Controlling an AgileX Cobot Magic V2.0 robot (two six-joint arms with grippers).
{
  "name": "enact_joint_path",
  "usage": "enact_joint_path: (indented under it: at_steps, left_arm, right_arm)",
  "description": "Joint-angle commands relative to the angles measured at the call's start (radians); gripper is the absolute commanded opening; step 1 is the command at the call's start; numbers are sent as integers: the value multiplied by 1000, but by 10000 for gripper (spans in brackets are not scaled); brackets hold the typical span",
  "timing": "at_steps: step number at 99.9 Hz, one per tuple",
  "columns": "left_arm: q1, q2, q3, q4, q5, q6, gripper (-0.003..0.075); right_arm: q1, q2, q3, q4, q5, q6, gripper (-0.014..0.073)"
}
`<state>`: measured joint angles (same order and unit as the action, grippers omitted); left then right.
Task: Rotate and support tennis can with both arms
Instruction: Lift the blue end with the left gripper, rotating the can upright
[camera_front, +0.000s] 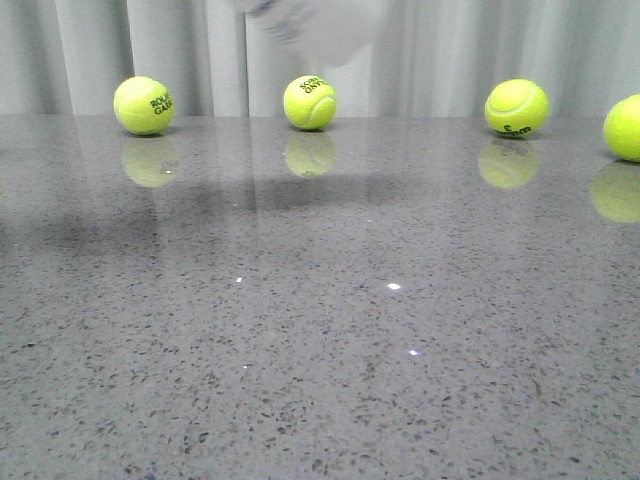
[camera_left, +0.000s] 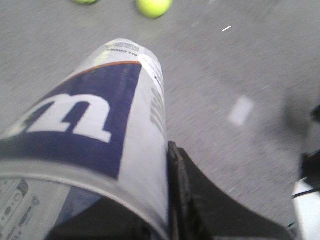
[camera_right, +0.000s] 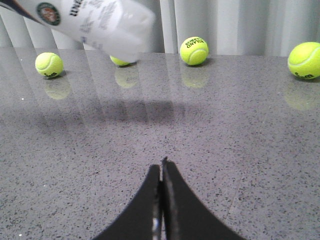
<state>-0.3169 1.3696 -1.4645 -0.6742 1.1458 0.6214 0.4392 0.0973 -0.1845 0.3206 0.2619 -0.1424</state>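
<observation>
The tennis can (camera_left: 115, 125), a clear tube with a white and navy label and a white "W", fills the left wrist view, held up above the table. One black finger (camera_left: 187, 200) of my left gripper presses its side; the other finger is hidden behind the can. The can's end shows blurred at the top of the front view (camera_front: 320, 25) and tilted in the air at the far left of the right wrist view (camera_right: 95, 22), with its round badge. My right gripper (camera_right: 162, 167) is shut and empty, low over the table, well short of the can.
Several yellow tennis balls stand along the back of the grey speckled table (camera_front: 320, 330), among them one at the left (camera_front: 144, 105), one in the middle (camera_front: 309, 102) and one at the right (camera_front: 516, 107). A pale curtain (camera_front: 450, 50) hangs behind them.
</observation>
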Motion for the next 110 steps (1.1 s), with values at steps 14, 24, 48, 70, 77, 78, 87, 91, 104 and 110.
enact_joint_path:
  at_steps: [14, 24, 48, 70, 77, 78, 87, 91, 104, 110]
  left_arm:
    - [-73, -32, -108, 363, 52, -245, -19]
    - [-161, -23, -108, 449, 65, -245, -19]
    - [-325, 35, -108, 624, 131, -245, -18]
    - [-353, 68, -128, 626, 131, -245, -6]
    - [-353, 72, -138, 626, 131, -245, 34]
    - [-353, 72, -140, 626, 131, -245, 45]
    - [-353, 74, -148, 626, 131, -245, 122]
    - [-353, 74, -153, 626, 131, -245, 156]
    - [-353, 75, -159, 626, 125, -245, 279]
    - [-353, 79, -159, 626, 125, -245, 286]
  right_arm:
    - [-1, 12, -25, -1, -73, -10, -61]
    - [-1, 12, -25, -1, -73, -10, -61]
    - [-1, 12, -25, -1, -73, -10, -61]
    - [-1, 12, -25, -1, -73, -10, -61]
    - [-1, 12, -25, -1, -73, -10, -61]
    - [-1, 12, -25, -1, -73, -10, -61]
    - [-1, 12, -25, -1, -73, -10, -61]
    - [-1, 12, -25, -1, -73, -10, -61]
    - [-1, 12, -25, -1, -73, -10, -61]
    - [-1, 12, -25, -1, -73, -10, -61]
